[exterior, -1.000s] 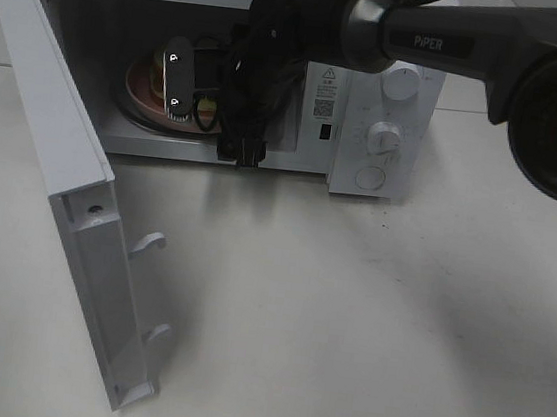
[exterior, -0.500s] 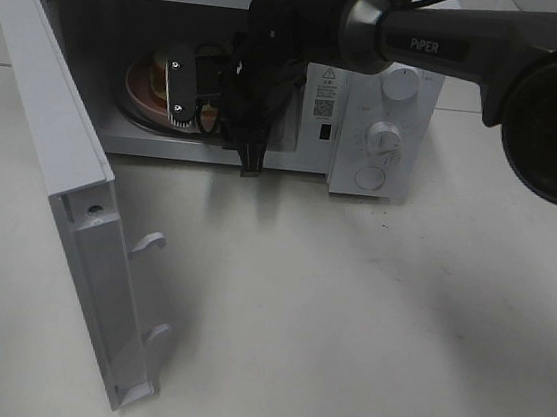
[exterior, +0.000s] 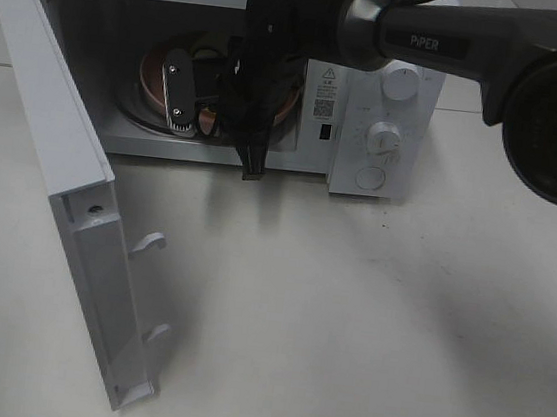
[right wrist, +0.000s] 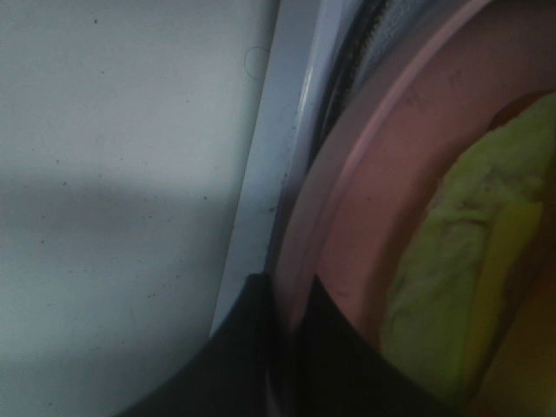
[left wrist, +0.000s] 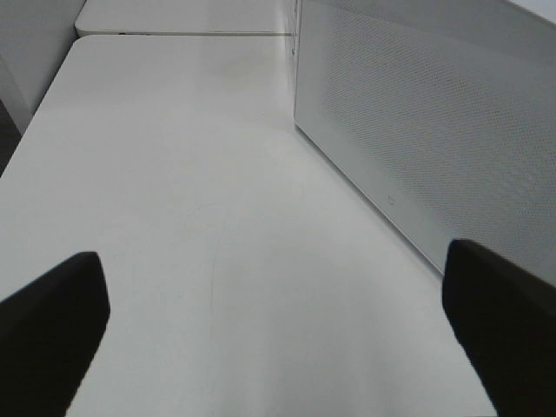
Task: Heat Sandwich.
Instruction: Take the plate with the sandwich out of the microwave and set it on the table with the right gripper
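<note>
A pink plate (right wrist: 365, 217) is seen very close up, and its rim is pinched between the two dark fingers (right wrist: 252, 347) of the right gripper (right wrist: 291, 317). On the plate, the pale yellow-green filling of the sandwich (right wrist: 452, 261) is shown, blurred by nearness. Beside the plate's rim, a white edge of the microwave (right wrist: 278, 148) is seen, with a pale table surface (right wrist: 122, 174) beyond it.

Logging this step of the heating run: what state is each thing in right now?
Microwave door: swung wide open.
Pink plate: inside the microwave, rim pinched.
Sandwich: lying on the plate.
Right gripper: shut on the plate's rim.
Left gripper: open, empty, above the table.
</note>
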Controlling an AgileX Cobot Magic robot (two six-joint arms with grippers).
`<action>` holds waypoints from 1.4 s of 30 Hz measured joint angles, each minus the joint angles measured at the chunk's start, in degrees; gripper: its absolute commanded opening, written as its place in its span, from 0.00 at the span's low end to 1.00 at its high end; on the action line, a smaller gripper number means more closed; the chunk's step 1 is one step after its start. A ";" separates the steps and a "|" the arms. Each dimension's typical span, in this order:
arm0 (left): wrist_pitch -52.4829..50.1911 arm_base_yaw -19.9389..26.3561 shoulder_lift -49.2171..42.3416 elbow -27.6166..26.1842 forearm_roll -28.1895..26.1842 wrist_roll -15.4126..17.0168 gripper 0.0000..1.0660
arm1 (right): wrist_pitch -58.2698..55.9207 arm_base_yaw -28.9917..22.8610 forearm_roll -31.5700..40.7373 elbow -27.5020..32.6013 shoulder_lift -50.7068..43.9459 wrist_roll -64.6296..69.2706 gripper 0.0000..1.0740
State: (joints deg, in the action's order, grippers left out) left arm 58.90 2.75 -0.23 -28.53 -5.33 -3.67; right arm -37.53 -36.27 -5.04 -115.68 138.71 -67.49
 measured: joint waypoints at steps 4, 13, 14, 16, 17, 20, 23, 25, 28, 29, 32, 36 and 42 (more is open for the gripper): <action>0.00 0.00 0.00 0.00 0.00 0.00 0.95 | -0.92 0.06 1.78 -0.17 -0.06 -2.69 0.00; 0.00 0.00 0.00 0.00 0.00 0.00 0.95 | -1.38 0.17 3.32 2.01 -1.95 -7.33 0.00; 0.00 0.00 0.00 0.00 0.00 0.00 0.95 | -1.38 0.17 3.32 2.35 -2.18 -7.56 0.00; 0.00 0.00 0.00 0.00 0.06 0.00 0.95 | -1.60 0.17 3.32 3.32 -2.75 -8.82 0.00; 0.00 0.00 0.00 0.00 0.06 0.00 0.95 | -1.66 0.17 3.32 3.84 -3.09 -9.40 0.00; 0.00 0.00 0.00 0.00 0.06 0.00 0.95 | -1.60 0.17 3.32 5.79 -4.30 -11.92 0.00; 0.00 0.00 0.00 0.00 0.06 0.00 0.95 | -1.60 0.17 3.44 7.91 -5.73 -14.09 0.00; 0.00 0.00 0.00 0.00 0.17 0.00 0.95 | -1.72 0.17 3.72 9.11 -6.59 -15.53 0.00; 0.00 0.00 0.00 0.00 0.17 0.00 0.95 | -1.83 0.17 5.04 10.94 -8.19 -18.74 0.00; 0.00 0.00 0.00 0.00 0.17 0.00 0.95 | -1.83 0.17 5.04 10.94 -8.19 -18.74 0.00; 0.00 0.00 0.00 0.00 0.17 0.00 0.95 | -1.72 0.17 6.30 12.66 -10.14 -21.08 0.00; 0.00 0.00 0.00 0.00 0.17 0.00 0.95 | -1.55 0.17 6.59 14.55 -12.55 -22.52 0.00; 0.00 0.00 0.00 0.00 0.17 0.00 0.95 | -1.55 0.17 7.79 18.16 -15.81 -25.61 0.00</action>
State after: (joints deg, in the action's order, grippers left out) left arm 58.90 2.75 -0.23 -28.53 -5.16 -3.67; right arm -39.08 -36.10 2.75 -97.52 122.90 -93.11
